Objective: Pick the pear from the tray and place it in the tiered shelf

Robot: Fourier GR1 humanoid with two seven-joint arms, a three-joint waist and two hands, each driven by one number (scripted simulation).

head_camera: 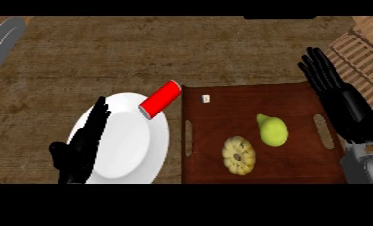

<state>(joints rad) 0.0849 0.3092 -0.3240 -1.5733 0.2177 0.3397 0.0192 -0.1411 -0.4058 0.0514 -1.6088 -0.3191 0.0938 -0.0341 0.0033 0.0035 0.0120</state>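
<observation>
A green pear [272,130] lies on the dark brown tray [218,121], right of its middle. My right hand [336,96] is open with straight fingers pointing up, over the tray's right edge, just right of the pear and apart from it. Part of the wooden tiered shelf [354,55] shows at the right edge. My left hand [82,143] is open at the lower left, over the white plate's left rim.
A pale yellow ribbed squash [239,155] sits on the tray near its front, left of the pear. A red can [160,100] lies tilted on the white plate [134,141]. A small white bit [206,99] lies at the tray's back. A grey object [9,35] shows at the far left.
</observation>
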